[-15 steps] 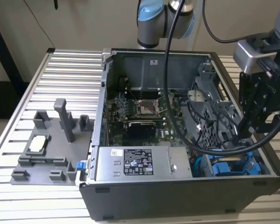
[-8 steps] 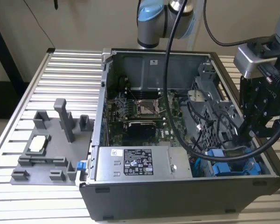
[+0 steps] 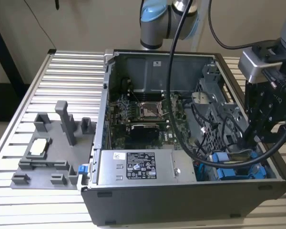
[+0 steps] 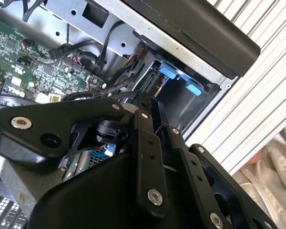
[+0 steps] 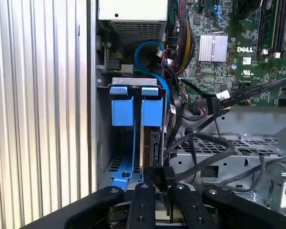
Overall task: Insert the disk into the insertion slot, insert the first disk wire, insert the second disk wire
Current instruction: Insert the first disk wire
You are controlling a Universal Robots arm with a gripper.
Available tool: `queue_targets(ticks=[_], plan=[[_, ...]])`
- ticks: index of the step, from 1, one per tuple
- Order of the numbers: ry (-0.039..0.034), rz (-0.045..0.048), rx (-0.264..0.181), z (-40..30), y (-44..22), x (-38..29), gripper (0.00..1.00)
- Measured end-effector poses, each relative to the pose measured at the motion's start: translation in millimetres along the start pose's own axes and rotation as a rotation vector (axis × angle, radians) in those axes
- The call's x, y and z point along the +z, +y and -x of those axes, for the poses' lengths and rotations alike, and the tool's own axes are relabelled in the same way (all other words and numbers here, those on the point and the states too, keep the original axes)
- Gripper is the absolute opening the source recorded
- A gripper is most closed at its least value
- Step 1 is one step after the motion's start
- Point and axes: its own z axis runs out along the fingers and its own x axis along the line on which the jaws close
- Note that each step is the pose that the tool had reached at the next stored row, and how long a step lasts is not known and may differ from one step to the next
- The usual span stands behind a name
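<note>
Gripper (image 5: pixel 160 187), jaws narrow, is pinching a black wire plug (image 5: pixel 158 174), lining it up with the disk (image 5: pixel 150 136) seated in the insertion slot (image 5: pixel 104 143).

Soft, even light fills the exterior view: the ribbed table (image 3: pixel 62 67) at 10 o'clock shines pale, while the computer case (image 3: pixel 181 202) holds shadow toward 4 o'clock. In the first wrist view the insertion slot (image 5: pixel 103 138) sits dim.

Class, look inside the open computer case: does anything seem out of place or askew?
Loose black cables sprawl over the grey metal cage beside the disk, close to the end effector. Nothing looks spilled or broken.
</note>
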Motion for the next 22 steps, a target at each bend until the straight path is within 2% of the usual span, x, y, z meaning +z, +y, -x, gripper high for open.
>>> queue_targets(ticks=[13,17,22], plan=[[0.0001,0.0001,0.005,0.2,0.4,8.5,0.19],[-0.0035,-0.0011,0.005,0.2,0.4,10.3,0.19],[-0.0044,-0.0013,0.005,0.2,0.6,11.0,0.19]])
